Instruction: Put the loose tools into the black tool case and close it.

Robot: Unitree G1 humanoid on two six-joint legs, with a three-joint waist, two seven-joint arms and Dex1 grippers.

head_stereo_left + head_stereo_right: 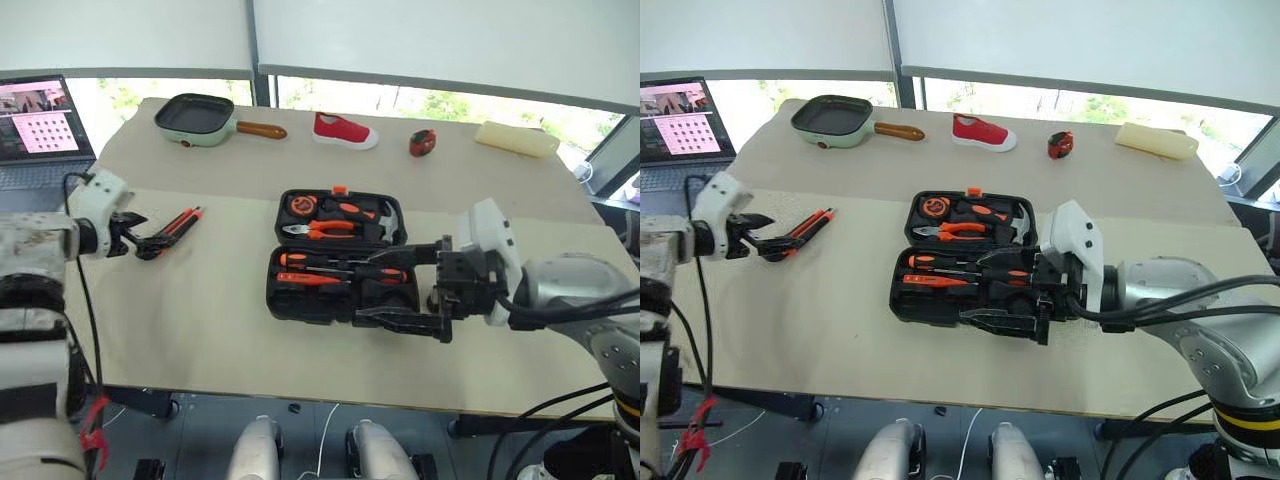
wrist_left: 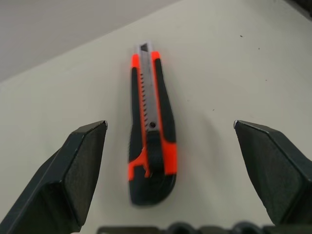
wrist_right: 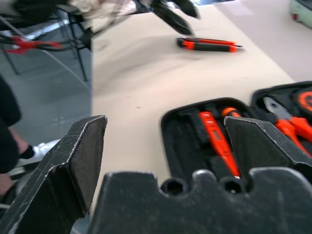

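Observation:
The black tool case (image 1: 290, 300) lies open in the middle of the table, with orange-handled screwdrivers, pliers and a hammer in its recesses. One loose tool, a black-and-orange utility knife (image 1: 186, 219), lies on the table to the left of it. My left gripper (image 1: 152, 236) is open at the knife's near end; in the left wrist view the knife (image 2: 151, 141) lies between the spread fingers (image 2: 80, 165), untouched. My right gripper (image 1: 368, 287) hangs open over the case's front right part, holding nothing. The right wrist view shows the case (image 3: 195, 131) and the knife (image 3: 209, 45) beyond.
Along the far table stand a green pan (image 1: 195, 118) with a wooden handle, a red shoe (image 1: 345, 131), a red-and-black tape measure (image 1: 422, 142) and a pale yellow block (image 1: 516, 138). A laptop (image 1: 40, 130) sits at far left. Bare tabletop (image 1: 200, 310) lies left of the case.

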